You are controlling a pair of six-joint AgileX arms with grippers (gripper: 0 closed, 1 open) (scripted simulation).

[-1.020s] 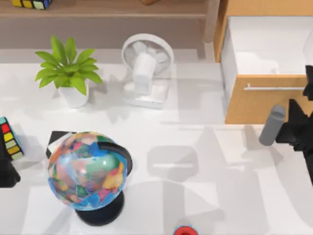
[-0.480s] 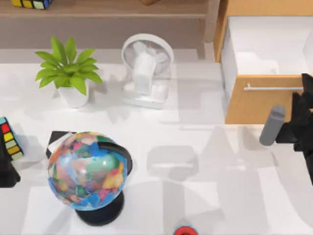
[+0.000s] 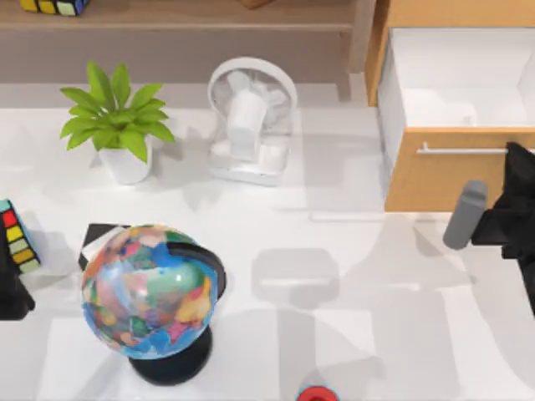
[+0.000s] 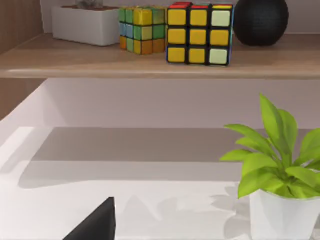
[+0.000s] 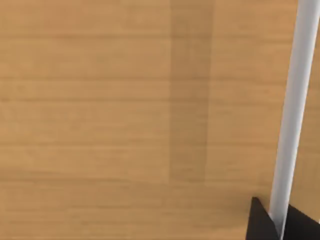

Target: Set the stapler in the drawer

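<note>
The stapler [image 3: 295, 281] is a pale white shape lying in the drawer. The drawer [image 3: 443, 171] stands pulled out at the back right, showing its white inside walls [image 3: 456, 79] and silver bar handle [image 3: 460, 150]. My right gripper [image 3: 517, 157] is at the right end of that handle and closed on it. In the right wrist view the handle [image 5: 295, 100] runs between its black fingertips [image 5: 260, 222], against the tan drawer front [image 5: 125, 115]. My left arm [image 3: 10, 288] is parked at the table's left edge.
A globe [image 3: 150, 288] on a black stand fills the front left, with a colour cube [image 3: 17, 238] beside it. A potted plant [image 3: 117, 125] and a white desk fan [image 3: 251, 117] stand at the back, before a brown shelf [image 3: 184, 25]. A red object [image 3: 315, 393] lies at the front edge.
My right gripper has stayed about where it was, at the handle, and its fingers have closed on it. The drawer, the stapler and the left arm have not moved.
</note>
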